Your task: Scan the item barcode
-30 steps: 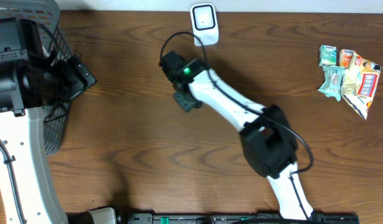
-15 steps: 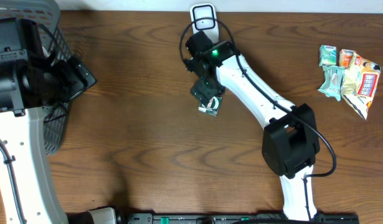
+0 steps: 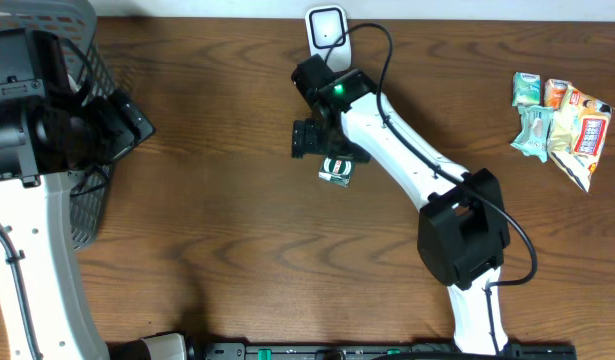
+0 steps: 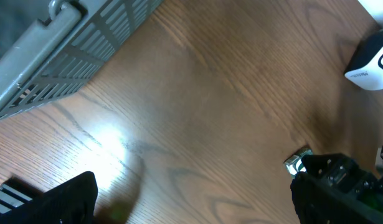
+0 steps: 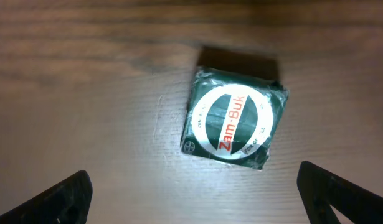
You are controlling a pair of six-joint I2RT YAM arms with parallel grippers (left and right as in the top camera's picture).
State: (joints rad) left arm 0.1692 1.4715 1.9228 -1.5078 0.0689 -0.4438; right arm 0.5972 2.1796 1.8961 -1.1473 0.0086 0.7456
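Item: green Zam-Buk packet (image 5: pixel 235 121), flat on table (image 3: pixel 217 230), round label up, far centre of the scene.
Right claw (image 5: pixel 197 196): jaws spread wide, grips nothing. It hangs over the item, which sits in line with the gap and touches neither finger.
Left claw (image 3: pixel 132 125): far left by basket, spread wide, nothing in it.
Scanner (image 3: pixel 327 28): white, at the far edge, farther back than item. The right arm's wrist sits between the two.
Basket (image 3: pixel 82 50): grey, slatted, far left corner. Left arm (image 3: pixel 37 250) lies across its front.
Snacks (image 3: pixel 557 118): small heap of wrappers, far right, well apart from item.
Right arm (image 3: pixel 407 175): white, runs from near right diagonally to far centre.
In the way: from overhead, the right claw's black body covers the item's far edge.
Hidden: barcode is not on the face showing, cannot tell which side carries it.
Cut off: left wrist view gives only a shiny corner of item beside the right arm's dark end. Scanner is clipped by the right edge there, and both left fingers show, low left and low right.
Hard to read: small print round the label rim, and the snack labels are too small.
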